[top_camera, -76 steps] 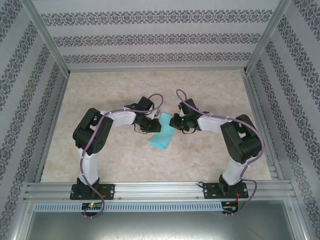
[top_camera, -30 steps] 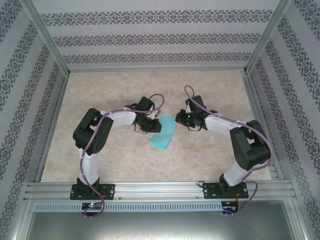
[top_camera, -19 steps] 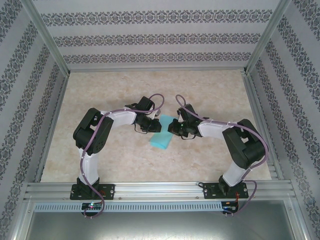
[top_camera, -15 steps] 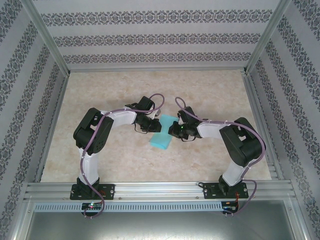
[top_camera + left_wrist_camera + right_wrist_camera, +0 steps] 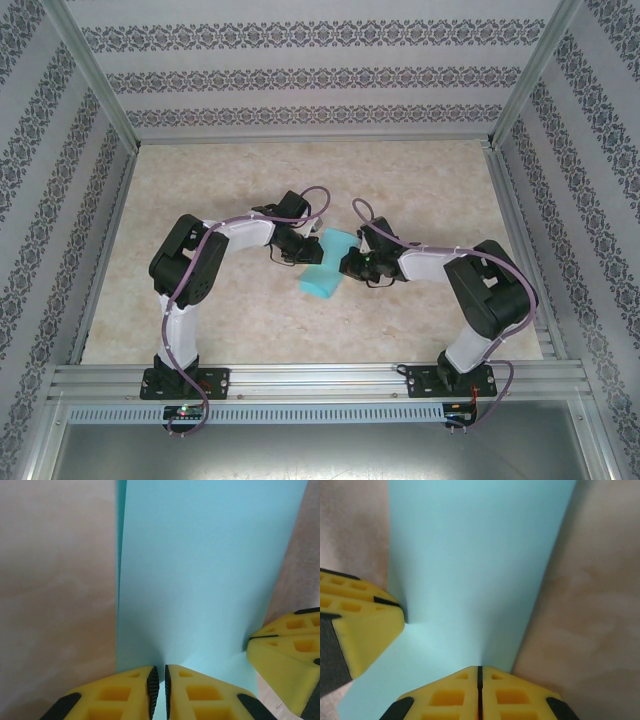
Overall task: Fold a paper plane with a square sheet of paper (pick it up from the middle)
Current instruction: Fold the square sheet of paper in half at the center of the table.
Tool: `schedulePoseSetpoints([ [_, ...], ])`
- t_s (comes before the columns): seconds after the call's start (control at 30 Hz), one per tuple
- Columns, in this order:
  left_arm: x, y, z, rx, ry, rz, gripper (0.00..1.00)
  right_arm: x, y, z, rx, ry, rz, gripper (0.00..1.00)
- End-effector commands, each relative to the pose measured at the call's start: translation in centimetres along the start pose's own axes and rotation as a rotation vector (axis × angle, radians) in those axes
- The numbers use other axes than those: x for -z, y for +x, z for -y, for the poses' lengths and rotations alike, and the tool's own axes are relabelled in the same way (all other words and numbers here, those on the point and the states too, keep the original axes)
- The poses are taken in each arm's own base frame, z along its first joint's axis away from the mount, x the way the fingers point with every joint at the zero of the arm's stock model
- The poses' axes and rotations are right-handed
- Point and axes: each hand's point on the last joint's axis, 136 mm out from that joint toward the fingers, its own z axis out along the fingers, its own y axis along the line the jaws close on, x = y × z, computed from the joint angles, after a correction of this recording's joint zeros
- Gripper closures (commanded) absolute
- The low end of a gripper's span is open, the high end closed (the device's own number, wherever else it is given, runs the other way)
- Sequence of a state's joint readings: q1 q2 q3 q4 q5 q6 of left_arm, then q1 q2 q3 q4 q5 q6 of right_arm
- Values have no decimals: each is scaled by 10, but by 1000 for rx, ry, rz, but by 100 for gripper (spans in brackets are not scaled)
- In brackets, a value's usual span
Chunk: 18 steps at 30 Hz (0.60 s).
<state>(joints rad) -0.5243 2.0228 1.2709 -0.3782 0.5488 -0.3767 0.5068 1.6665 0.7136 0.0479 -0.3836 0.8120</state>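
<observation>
The square sheet of paper [image 5: 327, 268] lies mid-table, folded into a long turquoise oblong with blunt ends, not a pointed paper plane. My left gripper [image 5: 312, 250] is on its left edge and is slightly open over the paper [image 5: 200, 570], which shows between the pads of the left gripper [image 5: 159, 672]. My right gripper [image 5: 346, 266] is on the opposite edge, its jaws almost shut. In the right wrist view, the right gripper [image 5: 480, 669] rests its tips on the paper [image 5: 470, 555] just inside the right border. Each wrist view also catches the other gripper's yellow fingers [image 5: 285, 645] [image 5: 362, 620].
The beige marble-patterned table [image 5: 240, 330] spreads out on all sides of the paper. Patterned walls and metal frame posts [image 5: 95, 100] close off the back and both sides. A metal rail [image 5: 320, 378] with both arm bases runs along the near edge.
The right gripper swung away to the upper right, then came back down onto the paper's right edge. The left gripper and the paper have stayed put.
</observation>
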Motion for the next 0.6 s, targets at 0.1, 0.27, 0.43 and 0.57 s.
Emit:
schedulePoseSetpoints([
  [0.1, -30, 57, -61, 75, -204, -191, 81, 14, 7, -14, -4, -54, 8, 91],
  [0.27, -31, 57, -61, 69, -204, -195, 81, 14, 3, -33, 6, -99, 22, 90],
  [0.43, -32, 58, -62, 69, -204, -196, 81, 0, 14, -34, 19, -74, -26, 90],
  [0.57, -33, 59, -63, 67, -204, -199, 81, -6, 27, -21, 21, -28, -60, 90],
])
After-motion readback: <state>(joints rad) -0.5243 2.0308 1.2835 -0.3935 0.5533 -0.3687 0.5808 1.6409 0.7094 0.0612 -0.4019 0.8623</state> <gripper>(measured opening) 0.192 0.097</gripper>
